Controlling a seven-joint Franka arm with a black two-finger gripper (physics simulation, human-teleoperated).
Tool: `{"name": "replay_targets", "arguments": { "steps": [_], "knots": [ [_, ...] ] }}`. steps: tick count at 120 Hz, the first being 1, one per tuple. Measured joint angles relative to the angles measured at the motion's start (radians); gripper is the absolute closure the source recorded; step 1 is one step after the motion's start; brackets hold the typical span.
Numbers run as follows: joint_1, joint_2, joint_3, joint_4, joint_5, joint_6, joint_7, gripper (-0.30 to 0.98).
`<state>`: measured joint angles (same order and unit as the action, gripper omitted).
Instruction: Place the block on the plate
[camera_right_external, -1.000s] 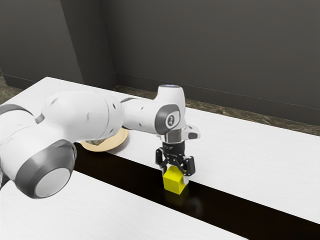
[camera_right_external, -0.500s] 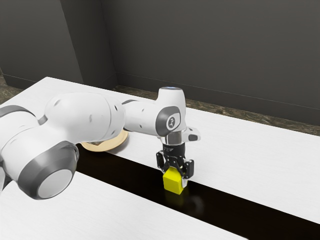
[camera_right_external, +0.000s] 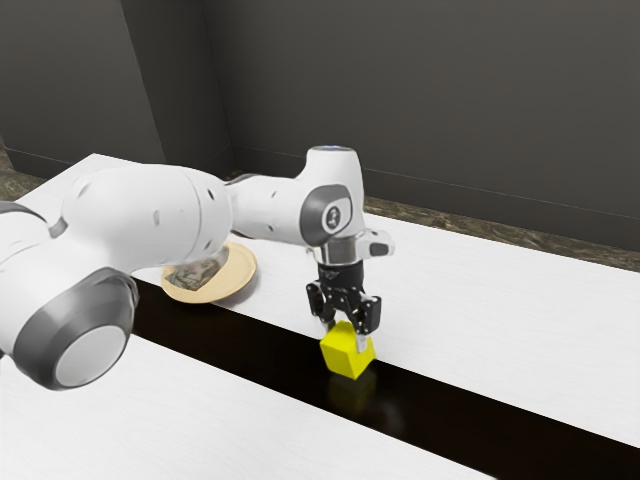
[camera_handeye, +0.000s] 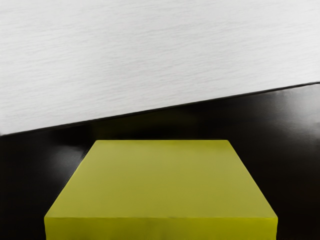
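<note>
fingers (camera_right_external: 362, 343) clamped on the yellow block (camera_right_external: 343, 358), just its width apart, above the dark strip (camera_right_external: 450, 400), near the plate (camera_right_external: 241, 271)!

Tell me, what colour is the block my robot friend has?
The block is bright yellow, clearest in the exterior view.

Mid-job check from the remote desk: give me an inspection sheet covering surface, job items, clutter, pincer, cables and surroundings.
Surface: white table with faint grain, crossed by a glossy dark strip.
Job items: yellow block over the strip, not on the plate; whether its underside touches the strip is hard to tell. Tan plate has a mottled grey-brown centre; the arm passes close to it in the exterior view.
Clutter: nothing seen.
Pincer: closed on the block from two sides.
Cables: nothing seen.
Surroundings: dark grey walls, mottled brown floor.
</note>
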<state>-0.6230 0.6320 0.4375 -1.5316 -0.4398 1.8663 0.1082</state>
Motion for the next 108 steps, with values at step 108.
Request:
{"name": "replay_targets", "arguments": {
  "steps": [108],
  "knots": [
    [0.423, -0.053, -0.040, 0.311, 0.213, -0.177, 0.001, 0.32]
  ]
}}
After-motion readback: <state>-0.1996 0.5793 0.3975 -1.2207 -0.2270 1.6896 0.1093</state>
